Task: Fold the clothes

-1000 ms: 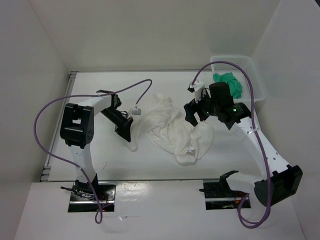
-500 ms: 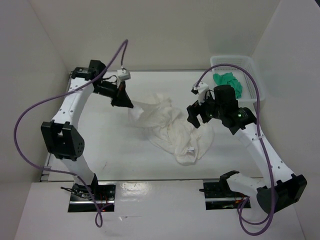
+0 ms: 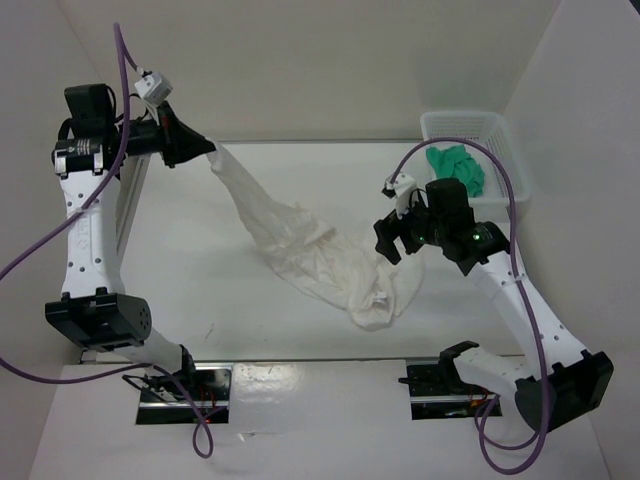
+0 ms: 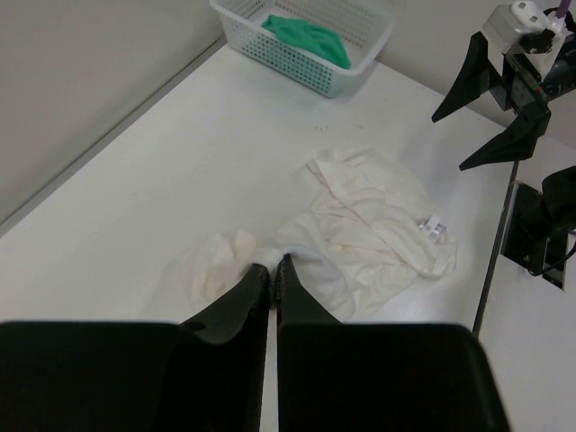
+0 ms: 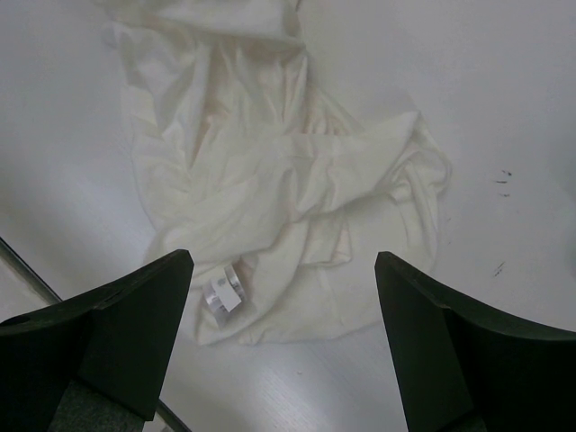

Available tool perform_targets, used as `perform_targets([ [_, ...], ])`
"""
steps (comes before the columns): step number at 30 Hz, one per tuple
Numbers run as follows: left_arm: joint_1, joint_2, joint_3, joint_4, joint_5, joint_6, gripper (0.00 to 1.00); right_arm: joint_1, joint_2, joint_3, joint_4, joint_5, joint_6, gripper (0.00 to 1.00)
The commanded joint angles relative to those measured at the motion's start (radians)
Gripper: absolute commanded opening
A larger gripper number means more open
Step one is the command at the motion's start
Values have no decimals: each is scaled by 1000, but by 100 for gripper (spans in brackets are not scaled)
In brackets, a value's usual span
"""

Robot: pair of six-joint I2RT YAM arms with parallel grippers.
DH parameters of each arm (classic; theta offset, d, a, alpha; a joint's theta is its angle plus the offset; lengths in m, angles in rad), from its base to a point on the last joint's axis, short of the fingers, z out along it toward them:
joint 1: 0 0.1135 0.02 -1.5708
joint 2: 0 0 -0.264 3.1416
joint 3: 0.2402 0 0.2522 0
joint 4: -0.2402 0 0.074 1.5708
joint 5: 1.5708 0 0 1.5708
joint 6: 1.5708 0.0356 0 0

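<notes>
The step in hand looks like the spreading-out that comes before any fold. The left end effector (image 3: 203,150) is raised above the far left corner of the tabletop (image 3: 200,270), its fingers pressed together on one end of the white garment (image 3: 310,250). In the left wrist view the fingertips meet with no gap and a puff of fabric sits right at them.

From that pinch the garment runs as a long, twisted band diagonally across the tabletop toward the near edge. It ends in a crumpled heap roughly at the middle, slightly to the right. Only the gripped end is off the surface; the rest lies wrinkled and bunched, with no flat panel and no fold made yet. A small label (image 5: 223,292) shows at the near end of the heap.

The right end effector (image 3: 393,243) hangs over that heap with its fingers spread wide, holding nothing and clear of the fabric.

The white mesh basket (image 3: 500,130) with the green cloth (image 3: 455,165) stands in the far right corner, well apart from the garment.

The next move probably calls for the right end effector to move left, away from the label, toward the stretch of garment leading up to the left end effector and close on it. The two arms could then draw the thin fabric taut and lay it flat. Taking a single layer out of such bunched cloth is likely the tricky part.
</notes>
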Motion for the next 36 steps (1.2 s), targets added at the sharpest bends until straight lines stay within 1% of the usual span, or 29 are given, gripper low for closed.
perform_targets([
  [1, 9, -49, 47, 110, 49, -122, 0, -5, 11, -6, 65, -22, -10, 91],
  [3, 9, -49, 56, 110, 37, -131, 0, -5, 59, -6, 74, -42, -10, 91],
  [6, 9, -70, 56, 119, 17, -154, 0, 47, 149, 46, 74, -27, -10, 88],
  [7, 9, -85, 45, 148, 17, -181, 0, 73, 171, 56, 89, -11, 10, 88],
  [9, 9, -116, 13, 170, -22, -205, 0, 94, 225, 80, 147, 49, 26, 85],
  [11, 19, -148, -13, 196, -41, -235, 0, 113, 265, 127, 161, 60, 26, 85],
  [13, 19, -177, -45, 205, -75, -255, 0, 143, 340, 172, 172, 60, 26, 85],
  [14, 19, -187, -56, 216, -85, -266, 0, 180, 366, 216, 163, 60, 26, 85],
  [15, 19, -197, -65, 225, -95, -280, 0, 200, 416, 235, 163, 75, 26, 85],
  [19, 19, -240, -87, 225, -162, -291, 0, 315, 508, 290, 163, 154, 26, 85],
  [22, 19, -240, -98, 216, -172, -301, 0, 360, 545, 338, 175, 155, 26, 85],
  [25, 19, -240, -98, 206, -181, -301, 0, 360, 568, 375, 175, 144, 26, 85],
  [32, 19, -240, -107, 197, -204, -310, 0, 392, 559, 352, 198, 158, 26, 86],
  [36, 19, -240, -107, 197, -213, -329, 0, 452, 559, 343, 211, 182, 26, 86],
])
